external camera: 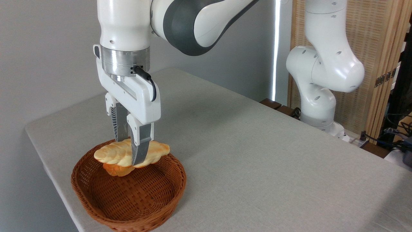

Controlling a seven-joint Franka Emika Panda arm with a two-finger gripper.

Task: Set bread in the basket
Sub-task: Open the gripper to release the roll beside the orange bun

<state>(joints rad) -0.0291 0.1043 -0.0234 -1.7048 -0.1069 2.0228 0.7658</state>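
Bread (109, 154), the long pale golden braided loaf, is hanging in the grip of our claw (130, 151) over the basket (128, 206). We are seeing the two ribbed fingers (140, 146) closed on the loaf near its middle, one on the near side and one on the far side, so the claw is fairly wide open and holding the bread. The loaf is lying roughly level, its tapered ends sticking out to the left and right of the fingers. It is sitting above the far part of the basket, at about the height of the far rim, and we cannot tell whether it is touching the wicker.

Just beneath the loaf we are noticing a small orange bun (117, 169), resting inside the basket against its far wall; the loaf is overlapping it from above, and whether the two are touching we cannot say.

The basket, reddish-brown wicker with a thick rim, is standing on the table (257, 154) close to the front left corner, its left rim just beside the table's left edge. The table is wearing a pale grey cloth.

Our arm (199, 22) is reaching in from the upper right, its wrist pointing straight down over the basket. The arm's white base (317, 106) is standing at the table's far right edge, well apart from the basket.
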